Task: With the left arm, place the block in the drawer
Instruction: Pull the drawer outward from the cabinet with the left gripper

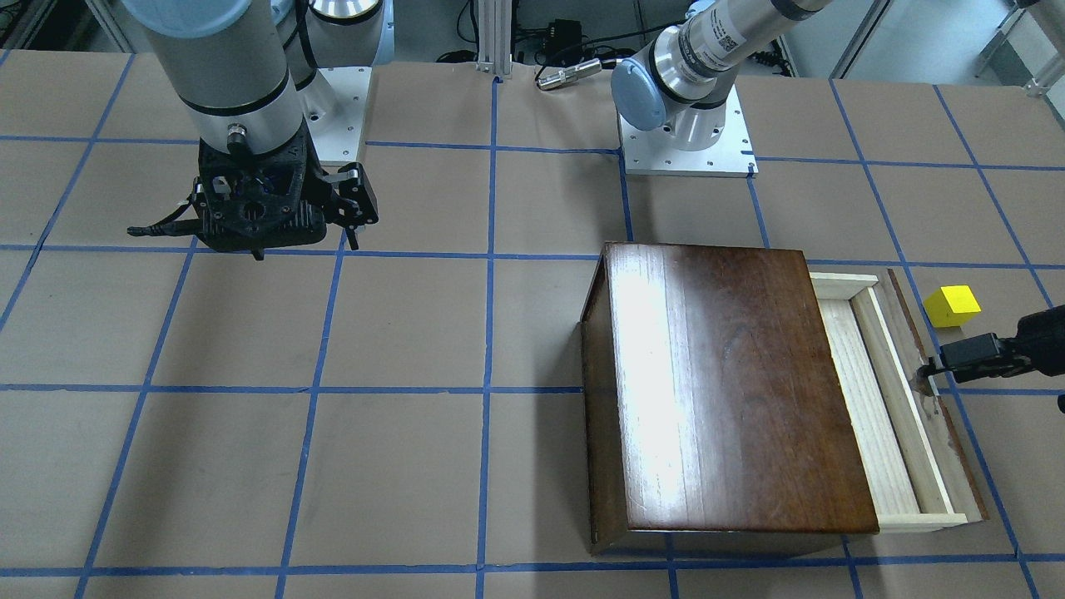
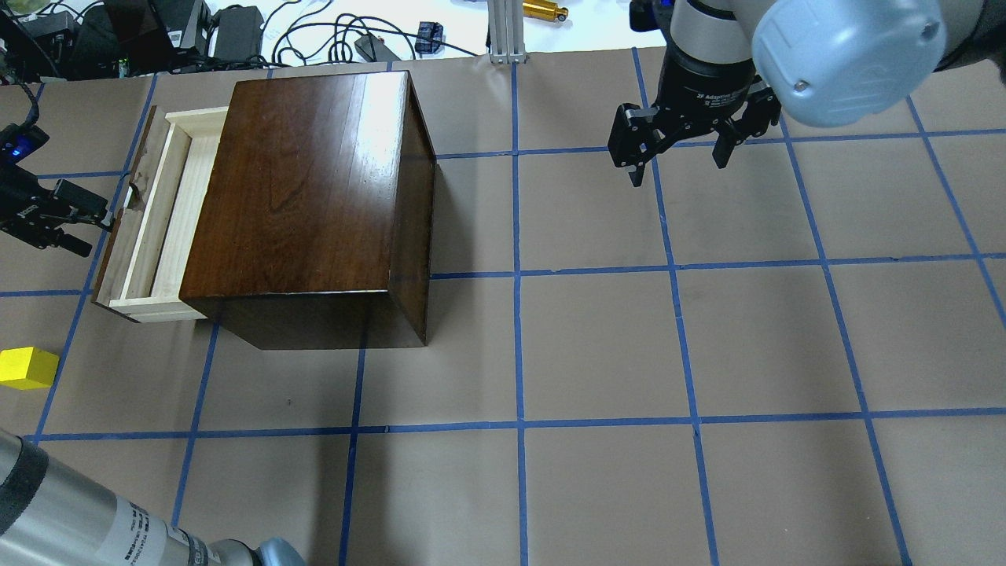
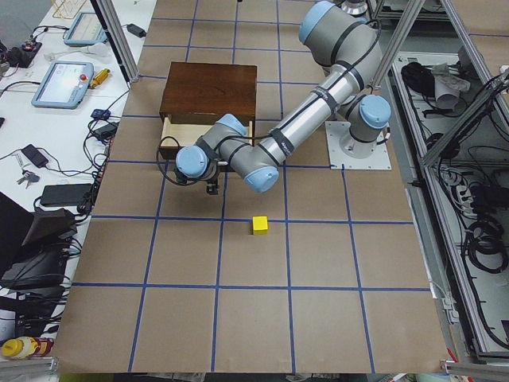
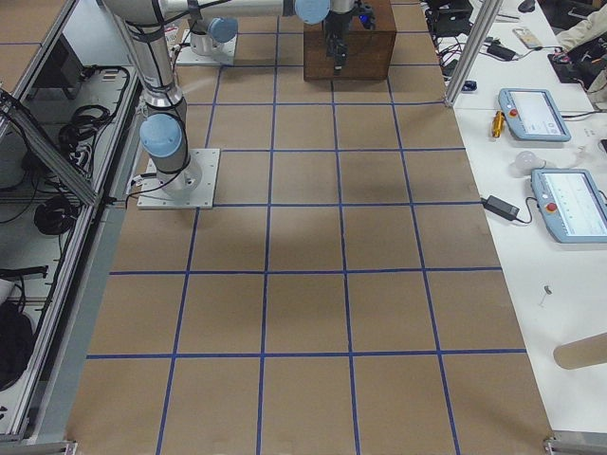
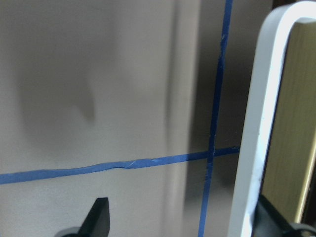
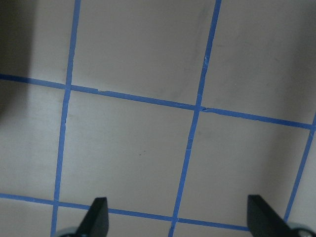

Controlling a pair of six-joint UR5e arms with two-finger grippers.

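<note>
The yellow block (image 1: 953, 305) lies on the table beside the drawer's front; it also shows in the overhead view (image 2: 27, 368) and the left side view (image 3: 260, 225). The drawer (image 1: 874, 399) stands partly pulled out of the dark-brown cabinet (image 1: 715, 383), its pale tray empty. My left gripper (image 1: 936, 370) is open at the drawer's front. In the left wrist view the white handle (image 5: 256, 123) sits between the fingers, close to the right fingertip (image 5: 269, 217). My right gripper (image 1: 274, 225) is open and empty, hovering above the table far from the cabinet.
The table is brown paper with a blue tape grid (image 2: 519, 275). The two arm bases (image 1: 686, 146) stand at its robot side. Cables and power bricks (image 2: 236, 31) lie beyond the cabinet's far edge. Tablets (image 3: 64, 83) lie on a side bench.
</note>
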